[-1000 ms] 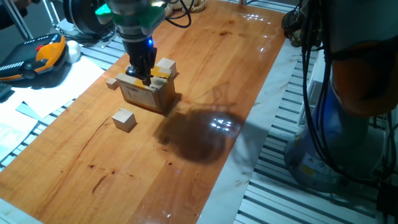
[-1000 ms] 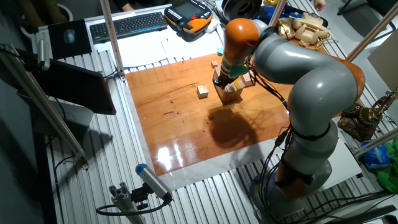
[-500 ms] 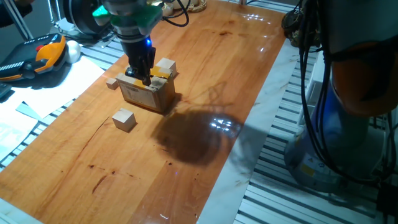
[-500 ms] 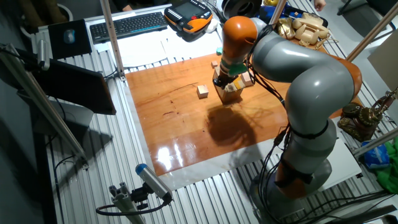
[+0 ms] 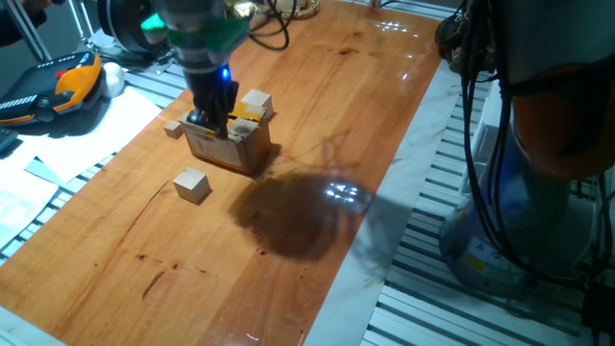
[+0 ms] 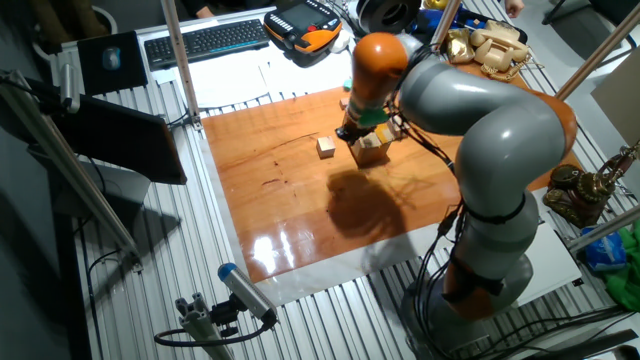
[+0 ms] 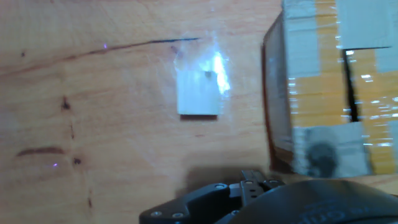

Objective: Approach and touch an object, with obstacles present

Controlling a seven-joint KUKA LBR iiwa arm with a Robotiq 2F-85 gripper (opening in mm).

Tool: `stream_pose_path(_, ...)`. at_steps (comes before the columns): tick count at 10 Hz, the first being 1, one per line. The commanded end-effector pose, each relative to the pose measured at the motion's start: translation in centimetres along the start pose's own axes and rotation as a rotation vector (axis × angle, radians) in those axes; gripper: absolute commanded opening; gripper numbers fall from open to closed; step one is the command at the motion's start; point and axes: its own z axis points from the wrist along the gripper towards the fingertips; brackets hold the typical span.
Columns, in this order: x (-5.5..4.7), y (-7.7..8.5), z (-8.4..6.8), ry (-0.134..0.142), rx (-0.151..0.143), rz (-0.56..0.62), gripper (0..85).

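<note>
The object, a light-tan wooden cube [image 5: 192, 184], sits on the wooden table in front of the box; it also shows in the other fixed view [image 6: 326, 147]. My gripper [image 5: 213, 122] hangs just over the left end of the brown cardboard box [image 5: 233, 144] with yellow tape, fingers together and holding nothing, well short of the tan cube. A tiny cube [image 5: 173, 129] lies left of the box and a paler cream cube [image 5: 256, 102] behind it. The hand view shows the box [image 7: 323, 93] at right and one small pale cube [image 7: 199, 93] under glare; I cannot tell which cube it is.
An orange-and-black handset [image 5: 60, 88] and papers [image 5: 67, 135] lie off the table's left edge. The arm's grey body [image 6: 480, 130] leans over the table from the right. A keyboard [image 6: 205, 40] lies beyond the far edge.
My gripper has shifted a little to the left along the top of the box, toward its left end. The cubes and the box have not moved.
</note>
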Motion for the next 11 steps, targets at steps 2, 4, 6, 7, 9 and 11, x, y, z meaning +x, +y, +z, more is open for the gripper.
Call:
stream_pose_path(2,-0.8,1.1,0.5,-0.005,0.007,0.008,0.0)
stream_pose_path(4,-2.3,1.8,1.3,-0.001,0.011,0.002,0.0)
stream_pose_path(6,-3.3,2.6,2.1,-0.012,0.012,0.005,0.0)
stream_pose_path(7,-3.8,3.1,2.4,-0.015,0.012,0.014,0.0)
stream_pose_path(9,-5.0,3.5,3.2,-0.027,0.001,0.03,0.0)
stream_pose_path(11,-6.2,3.8,4.0,-0.036,-0.001,0.036,0.0)
